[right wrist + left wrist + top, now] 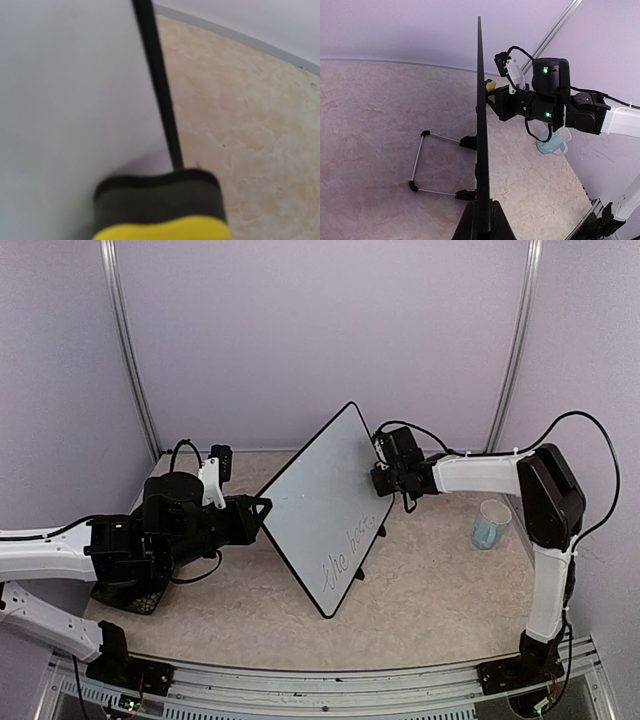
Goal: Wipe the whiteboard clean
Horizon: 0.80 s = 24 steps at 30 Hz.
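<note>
Well, the whiteboard [315, 505] stands on edge mid-table, with the left gripper [261, 507] clenched on its left rim. The right gripper [380, 478] grasps a yellow eraser [160, 205] set against the board's right rim, well above the handwriting [345, 555] near its lower corner. My worry is that the eraser seems to sit half off the frame. A push there could slip past the rim, or twist the board in the left grip and tip it toward the cup [490, 525] off its right side.

Upright whiteboard [320, 505], clamped at its frame by the left gripper [264, 507] and met by the eraser [491, 86] in the right gripper [379, 474], bars passage across the table [440, 610]; open surface lies either side, save a cup [490, 525] far right and a black mesh basket far left.
</note>
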Each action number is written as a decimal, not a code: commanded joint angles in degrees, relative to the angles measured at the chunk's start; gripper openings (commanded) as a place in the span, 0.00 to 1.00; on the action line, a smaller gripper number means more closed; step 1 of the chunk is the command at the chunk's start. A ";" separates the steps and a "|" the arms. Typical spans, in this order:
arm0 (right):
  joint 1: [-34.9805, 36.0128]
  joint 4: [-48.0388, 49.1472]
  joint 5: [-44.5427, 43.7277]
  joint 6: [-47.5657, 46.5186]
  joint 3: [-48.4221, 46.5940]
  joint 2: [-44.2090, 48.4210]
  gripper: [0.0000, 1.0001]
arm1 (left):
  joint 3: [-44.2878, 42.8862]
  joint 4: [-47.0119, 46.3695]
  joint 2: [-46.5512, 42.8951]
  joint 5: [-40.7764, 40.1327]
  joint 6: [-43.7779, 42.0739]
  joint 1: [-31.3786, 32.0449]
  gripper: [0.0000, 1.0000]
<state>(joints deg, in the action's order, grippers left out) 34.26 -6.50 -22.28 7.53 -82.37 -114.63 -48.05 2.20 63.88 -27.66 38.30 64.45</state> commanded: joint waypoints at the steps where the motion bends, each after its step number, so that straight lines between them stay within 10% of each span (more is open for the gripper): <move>1: 0.95 3.58 6.65 -1.64 0.96 1.10 0.00 | -1.86 0.35 0.29 -1.78 -1.56 -0.11 0.00; 24: 20.16 6.83 6.07 -4.99 12.34 11.36 0.00 | -1.78 0.70 0.98 -2.09 -0.21 -0.59 0.00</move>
<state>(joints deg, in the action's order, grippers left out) 50.46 -1.74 -20.80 3.03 -70.52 -104.79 -48.82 3.03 64.40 -30.44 38.76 64.05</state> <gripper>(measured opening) 0.228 0.057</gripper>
